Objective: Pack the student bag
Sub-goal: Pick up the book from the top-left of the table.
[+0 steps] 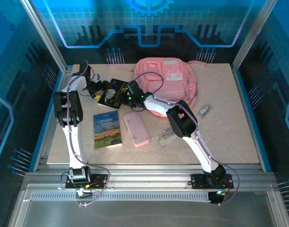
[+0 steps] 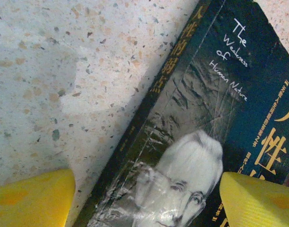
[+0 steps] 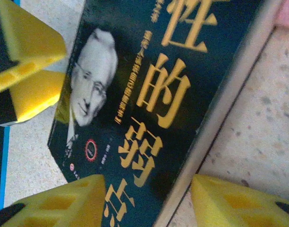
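The student bag (image 1: 168, 82), a big pink backpack, lies at the back middle of the table. Just left of it lies a dark book (image 1: 114, 92) with gold characters and a white-haired man's face. My left gripper (image 1: 99, 90) stands open at the book's left side; in the left wrist view its yellow fingers (image 2: 33, 198) straddle the spine edge of the book (image 2: 206, 118). My right gripper (image 1: 130, 92) is open at the book's right side. Its fingers (image 3: 239, 203) straddle the page edge of the book (image 3: 149, 85), one over the cover and one over the table.
An "Animal Farm" book (image 1: 107, 128) and a flat pink pencil case (image 1: 136, 128) lie in front of the dark book. A clear plastic item (image 1: 165, 137) sits by the right arm, and a small pale object (image 1: 205, 110) lies to the bag's right. The left gripper's yellow fingers (image 3: 26, 61) appear in the right wrist view.
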Robot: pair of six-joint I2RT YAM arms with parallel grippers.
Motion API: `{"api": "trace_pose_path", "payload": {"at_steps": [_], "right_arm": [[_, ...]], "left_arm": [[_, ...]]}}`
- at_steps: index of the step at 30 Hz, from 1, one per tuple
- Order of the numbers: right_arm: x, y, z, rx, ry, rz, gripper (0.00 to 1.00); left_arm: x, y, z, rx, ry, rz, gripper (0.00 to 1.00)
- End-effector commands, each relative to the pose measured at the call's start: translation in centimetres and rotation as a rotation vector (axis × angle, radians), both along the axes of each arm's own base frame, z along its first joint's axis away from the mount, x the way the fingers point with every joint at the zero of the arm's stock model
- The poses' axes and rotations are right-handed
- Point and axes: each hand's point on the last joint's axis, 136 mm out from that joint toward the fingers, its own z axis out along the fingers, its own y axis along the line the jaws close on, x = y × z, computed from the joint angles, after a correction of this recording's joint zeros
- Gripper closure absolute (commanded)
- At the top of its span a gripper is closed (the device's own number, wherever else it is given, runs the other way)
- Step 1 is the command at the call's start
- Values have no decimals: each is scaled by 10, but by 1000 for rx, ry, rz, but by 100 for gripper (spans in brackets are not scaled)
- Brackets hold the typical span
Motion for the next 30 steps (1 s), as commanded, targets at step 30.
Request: {"api": "trace_pose_path", "payload": {"at_steps": [30], "right_arm": [[-3,4,-45,-33,111,64,64]], "left_arm": [[-64,-93,57,-335,-20,-45,49]]}}
